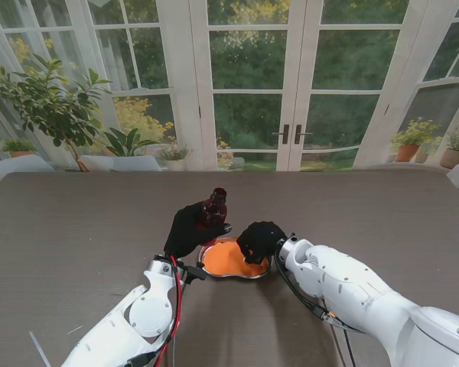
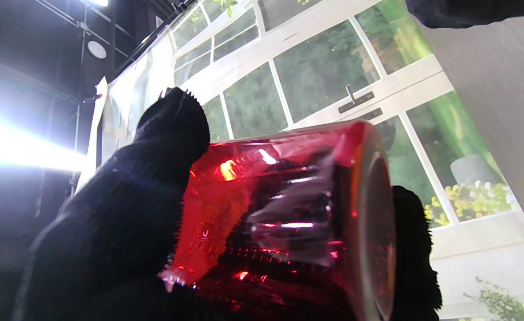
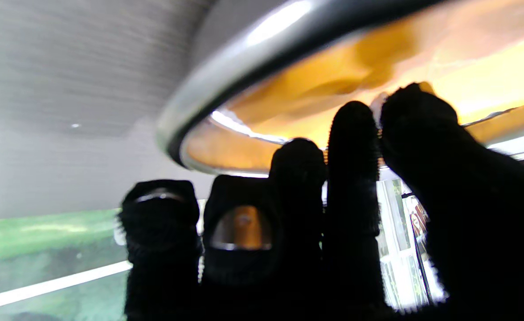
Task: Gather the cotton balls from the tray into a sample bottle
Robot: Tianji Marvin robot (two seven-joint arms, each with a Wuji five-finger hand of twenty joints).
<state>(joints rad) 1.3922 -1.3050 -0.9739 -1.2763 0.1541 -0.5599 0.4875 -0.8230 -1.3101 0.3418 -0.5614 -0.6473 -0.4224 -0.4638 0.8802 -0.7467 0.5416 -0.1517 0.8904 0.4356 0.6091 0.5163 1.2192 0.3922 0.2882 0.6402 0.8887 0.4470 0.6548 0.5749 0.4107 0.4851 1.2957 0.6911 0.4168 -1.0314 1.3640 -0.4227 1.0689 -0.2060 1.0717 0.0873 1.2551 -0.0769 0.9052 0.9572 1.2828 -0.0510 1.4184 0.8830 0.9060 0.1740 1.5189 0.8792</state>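
We see a broad grey-brown table [image 1: 69, 229] in front of glazed doors [image 1: 291, 115]. Near its middle lies a metal-rimmed tray [image 1: 214, 246] with an orange floor. Our right hand [image 1: 260, 238], black-gloved, hangs over the tray's right edge with its fingers [image 3: 353, 147] bunched together down at the orange floor; a small pale speck shows at the fingertips, but we cannot tell whether they grip a cotton ball. Our left hand [image 1: 190, 228] is wrapped around the red translucent sample bottle [image 1: 214, 206], held off the table just beyond the tray's far-left rim, neck uppermost.
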